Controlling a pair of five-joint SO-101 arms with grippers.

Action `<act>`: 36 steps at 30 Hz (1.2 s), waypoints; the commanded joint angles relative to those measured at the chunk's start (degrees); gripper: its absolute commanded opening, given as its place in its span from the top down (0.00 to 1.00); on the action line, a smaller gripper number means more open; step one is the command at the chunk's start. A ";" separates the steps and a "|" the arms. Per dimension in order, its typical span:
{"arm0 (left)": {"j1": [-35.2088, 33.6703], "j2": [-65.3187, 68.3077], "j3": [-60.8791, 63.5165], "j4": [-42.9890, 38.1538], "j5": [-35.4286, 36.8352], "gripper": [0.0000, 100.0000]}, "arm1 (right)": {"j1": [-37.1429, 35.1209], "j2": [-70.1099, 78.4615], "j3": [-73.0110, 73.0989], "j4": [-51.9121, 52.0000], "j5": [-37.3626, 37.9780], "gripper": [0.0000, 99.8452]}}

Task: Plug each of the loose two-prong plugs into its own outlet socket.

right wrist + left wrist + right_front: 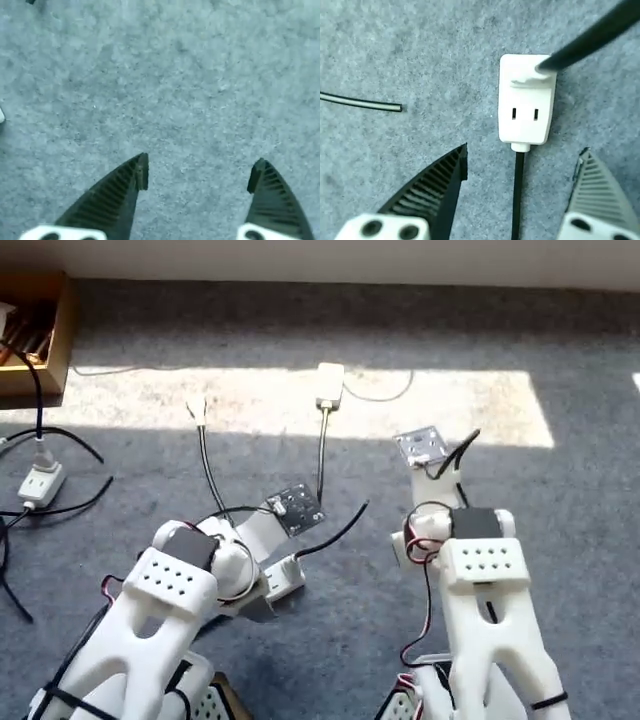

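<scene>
Well, the socket (525, 115) lies flat on the carpet (395, 45) just ahead of the left pincer (525, 149). Its two slots face up, in line with the gap between the fingers. Its black cord (518, 195) runs back from its near end through that gap, touching neither finger. A second black cord (592, 36) ends in a white plug that sits in the socket's far end. The left pincer is spread wide and holds nothing, its tips just short of the socket's near end. Off to one side of it a loose cable end (365, 103) lies on the carpet.

From above, the socket sits just beside the left arm's front end. Another white socket (329, 380) lies well beyond both pincers in a sunlit strip. A plug (197, 408) lies in the same strip, apart from it. Each trails a dark cord back toward the left pincer. The right pincer (201, 159) is likewise wide apart, gripping nothing, above carpet.
</scene>
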 commanded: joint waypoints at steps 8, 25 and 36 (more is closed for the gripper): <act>0.84 15.25 -1.80 -13.71 0.18 0.67 | -7.69 -4.79 5.93 0.40 -2.46 0.69; -2.51 35.74 -16.66 -9.67 -4.92 1.00 | -7.87 -4.79 7.08 -0.31 -2.46 0.69; -31.08 35.91 -41.89 8.09 -13.80 1.00 | -7.87 -4.26 7.96 -1.54 -2.37 0.69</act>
